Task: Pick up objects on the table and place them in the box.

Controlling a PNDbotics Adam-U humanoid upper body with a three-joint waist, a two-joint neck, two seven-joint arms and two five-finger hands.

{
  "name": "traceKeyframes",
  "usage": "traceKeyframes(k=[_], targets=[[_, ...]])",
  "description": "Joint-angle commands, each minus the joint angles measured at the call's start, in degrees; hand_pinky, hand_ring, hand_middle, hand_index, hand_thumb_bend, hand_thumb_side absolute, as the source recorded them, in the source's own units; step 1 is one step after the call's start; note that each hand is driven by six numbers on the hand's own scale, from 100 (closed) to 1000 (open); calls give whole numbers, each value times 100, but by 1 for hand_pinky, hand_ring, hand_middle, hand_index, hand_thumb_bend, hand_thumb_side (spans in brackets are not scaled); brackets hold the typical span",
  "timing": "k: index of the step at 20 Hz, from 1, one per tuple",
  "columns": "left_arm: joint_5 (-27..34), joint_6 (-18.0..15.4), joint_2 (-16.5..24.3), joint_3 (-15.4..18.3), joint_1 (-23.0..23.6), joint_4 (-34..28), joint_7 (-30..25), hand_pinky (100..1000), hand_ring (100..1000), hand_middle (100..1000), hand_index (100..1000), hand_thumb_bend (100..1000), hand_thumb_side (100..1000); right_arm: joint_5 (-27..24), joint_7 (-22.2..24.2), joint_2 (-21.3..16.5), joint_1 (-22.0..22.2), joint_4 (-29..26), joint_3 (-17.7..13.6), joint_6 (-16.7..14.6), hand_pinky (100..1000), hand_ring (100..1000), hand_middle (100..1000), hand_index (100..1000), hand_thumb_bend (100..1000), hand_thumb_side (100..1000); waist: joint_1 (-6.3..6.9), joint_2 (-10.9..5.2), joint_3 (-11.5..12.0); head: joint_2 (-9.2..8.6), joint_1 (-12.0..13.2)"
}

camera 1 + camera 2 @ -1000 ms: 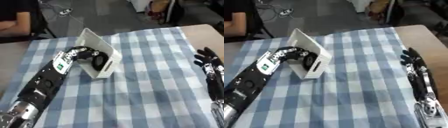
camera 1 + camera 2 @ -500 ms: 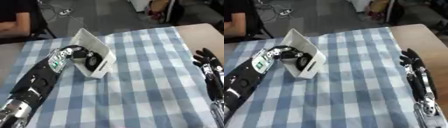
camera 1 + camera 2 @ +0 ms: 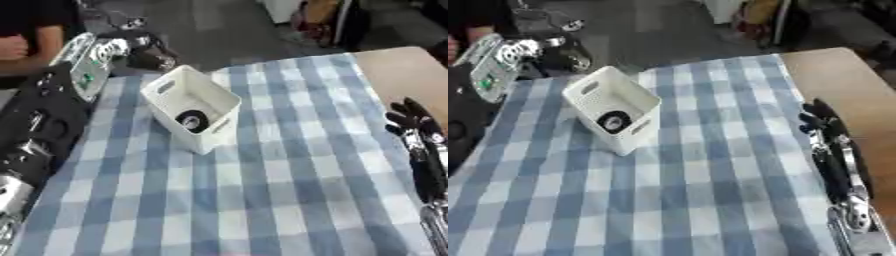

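So the white box (image 3: pixel 194 114) sat upright on the blue-and-white checked tablecloth (image 3: pixel 289 190), a bit toward 11 o'clock from the middle of the table, with its open top facing up and turned at an angle to the cloth's stripes. It had little slot handles in its walls. Inside it, down at the bottom, was a round black thing with a pale center (image 3: pixel 191 120). Looked like a roll or ring of some kind, couldn't really tell what it was. That was the only loose object I could spot, and it was in the box, not on the cloth.

The left hand (image 3: pixel 150 53) was up at around 10 to 11 o'clock, raised above the far edge of the table, just beyond the box's far corner and not touching it. Its dark fingers looked curled in, but they were blurry against the dark floor, so honestly I couldn't tell whether they were closed up or holding anything. The left arm (image 3: pixel 52 110) was black with a silver plate near the wrist and ran down the whole left side.

The right hand (image 3: pixel 822 122) was way over at 3 o'clock, well apart from the box, held well above the right edge where the cloth met the bare wooden tabletop (image 3: pixel 402 70). Its fingers were straight and spread a little, pointing away toward 12, holding nothing.
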Motion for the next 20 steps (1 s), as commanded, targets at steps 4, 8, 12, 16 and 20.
traceKeyframes(k=[4,8,12,16,20], targets=[[753,67,704,-34,-3,-1907,46,932,971,982,869,609,775,36,-18,-114,-15,-35,-70,-2,871,878,868,967,100,707,-6,-80,22,-166,-79],[1773,421,1047,142,479,-3110,317,893,955,1000,860,565,775,37,-25,-105,-37,-41,-79,-5,871,878,868,967,100,707,-15,-63,17,-224,-86],[2865,754,1170,513,1222,-4268,1003,874,945,1000,864,461,805,36,-28,-85,-64,-37,-85,-5,871,878,868,967,100,707,-45,-34,8,-275,-54],[3815,987,1114,916,2126,-5188,1826,845,936,1000,881,263,895,33,-39,-66,-83,-22,-103,-6,870,877,866,967,100,707,-75,-7,18,-317,-22],[4569,863,983,1273,2899,-5655,2594,805,920,1000,877,217,928,34,-53,-55,-80,-12,-122,-10,870,877,866,967,100,708,-93,3,44,-336,0]])
